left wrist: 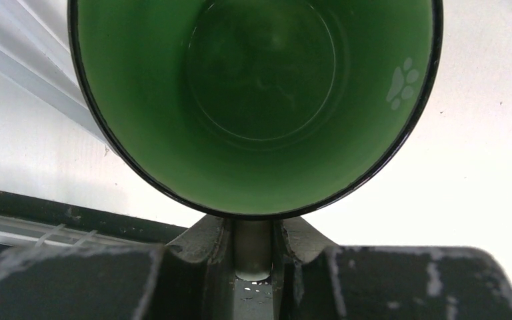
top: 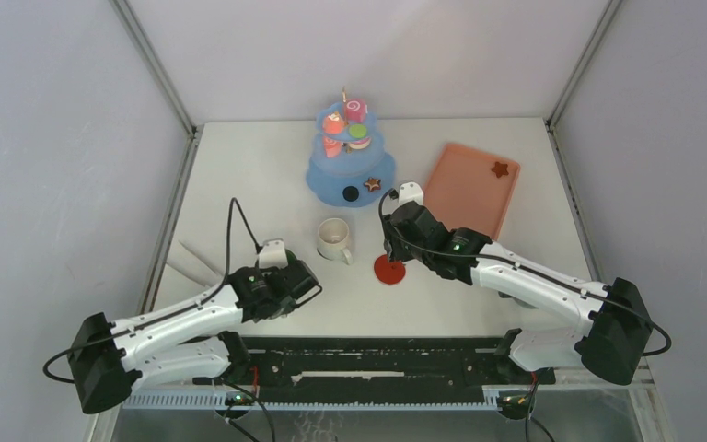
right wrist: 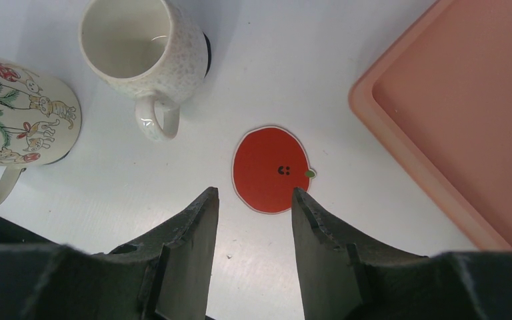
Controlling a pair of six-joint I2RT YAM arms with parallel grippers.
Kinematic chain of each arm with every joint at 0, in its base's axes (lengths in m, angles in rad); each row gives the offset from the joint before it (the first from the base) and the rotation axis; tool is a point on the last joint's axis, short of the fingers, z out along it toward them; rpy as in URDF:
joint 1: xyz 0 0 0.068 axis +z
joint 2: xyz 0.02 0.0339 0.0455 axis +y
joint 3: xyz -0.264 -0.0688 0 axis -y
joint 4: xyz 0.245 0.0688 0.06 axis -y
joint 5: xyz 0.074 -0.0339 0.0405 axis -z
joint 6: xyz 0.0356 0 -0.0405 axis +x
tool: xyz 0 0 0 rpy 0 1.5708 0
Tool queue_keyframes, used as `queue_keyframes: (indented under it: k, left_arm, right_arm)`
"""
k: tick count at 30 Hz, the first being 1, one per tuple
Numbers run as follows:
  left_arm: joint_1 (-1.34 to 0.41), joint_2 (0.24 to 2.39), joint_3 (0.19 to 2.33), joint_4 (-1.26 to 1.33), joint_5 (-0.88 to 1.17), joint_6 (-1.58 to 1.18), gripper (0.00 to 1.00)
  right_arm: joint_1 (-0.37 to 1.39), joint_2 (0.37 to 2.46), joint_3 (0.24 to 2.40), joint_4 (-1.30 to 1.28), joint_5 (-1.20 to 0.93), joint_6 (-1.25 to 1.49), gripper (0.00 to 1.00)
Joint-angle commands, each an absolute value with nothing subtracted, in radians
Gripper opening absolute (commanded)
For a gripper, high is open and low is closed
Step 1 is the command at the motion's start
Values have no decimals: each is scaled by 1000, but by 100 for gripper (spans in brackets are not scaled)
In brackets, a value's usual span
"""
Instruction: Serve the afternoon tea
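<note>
Left gripper pinches the green mug by its near-pointing handle, mouth up; right gripper, spread, hovers above the red round.

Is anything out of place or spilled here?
Nothing is spilled or tipped. One brown star lies alone in the far corner of the tray, while the other pastries sit on the blue stand. The red coaster is bare; the cream mug stands beside it.
</note>
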State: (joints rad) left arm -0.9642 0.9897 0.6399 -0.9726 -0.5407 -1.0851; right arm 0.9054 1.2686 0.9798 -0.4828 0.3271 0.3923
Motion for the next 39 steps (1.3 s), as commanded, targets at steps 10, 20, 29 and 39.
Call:
queue_keyframes:
  k: [10,20,29,39]
  left_arm:
    - [-998,980,685,-1026,-574,-1192,33]
    - [-999,879,854,-1181,-621,-1151,62]
    - [-999,822,1037,-1177,-659,-1052,72]
    - [-999,957,1147,-829,-599,-730,82]
  right_arm:
    - [886,1233,988,-450,339,393,53]
    - [760,1148,1005,-488,364,381,56]
    - [495,1032,984,-620,391,511,59]
    - [149,885,891,-876,356,732,62]
